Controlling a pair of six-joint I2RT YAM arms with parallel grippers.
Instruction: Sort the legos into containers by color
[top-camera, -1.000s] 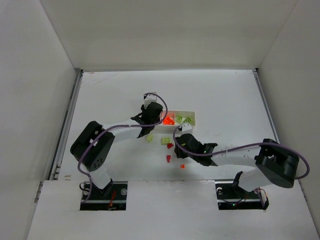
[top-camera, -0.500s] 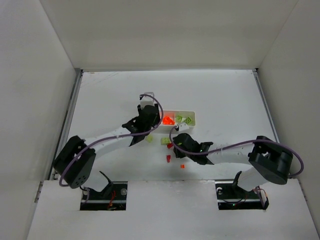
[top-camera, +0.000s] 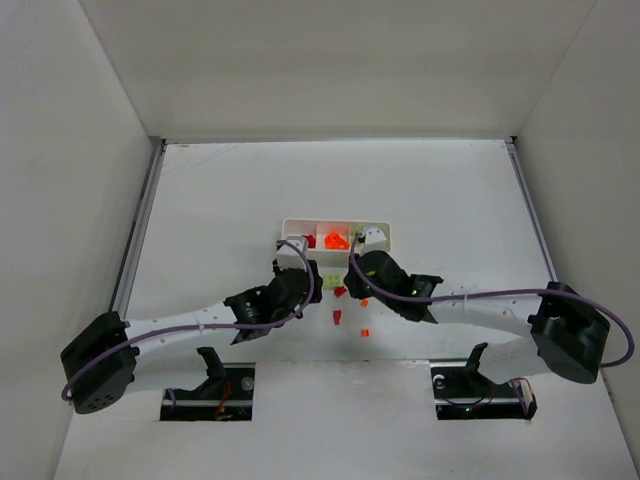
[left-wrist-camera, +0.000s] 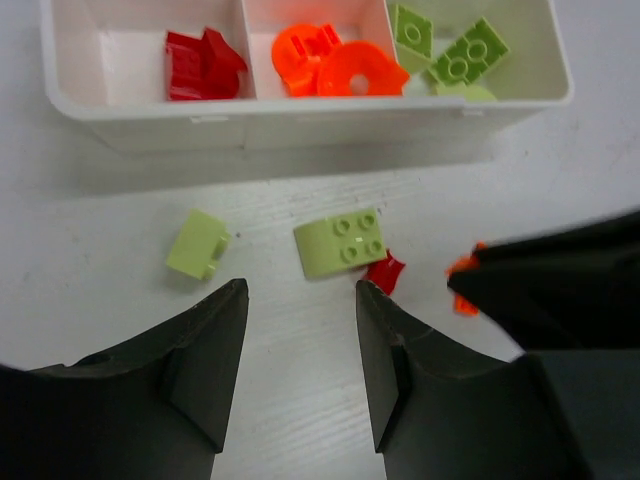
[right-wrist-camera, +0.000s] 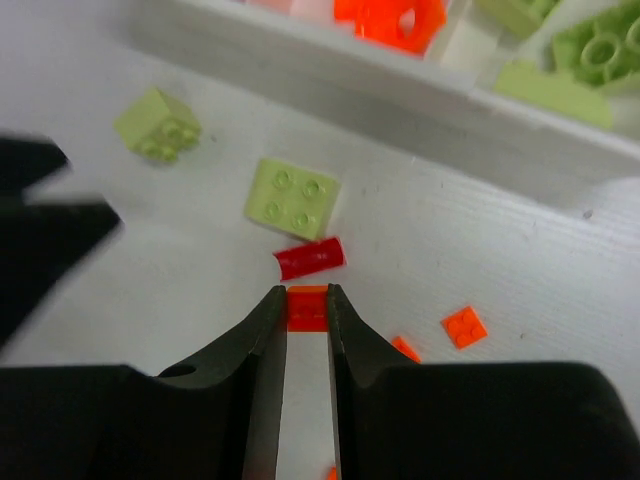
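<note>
While the tray (left-wrist-camera: 300, 120) holds sorted legos (left-wrist-camera: 205, 65), several lie loose beside it; right gripper (right-wrist-camera: 305, 295) pinches an orange brick (right-wrist-camera: 307, 312), left gripper (left-wrist-camera: 300, 295) spread.

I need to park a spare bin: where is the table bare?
Bare: table behind the tray up to the far wall, and either side of it. Crowded: in front of the tray, with loose bricks, the left gripper and the right gripper.
</note>
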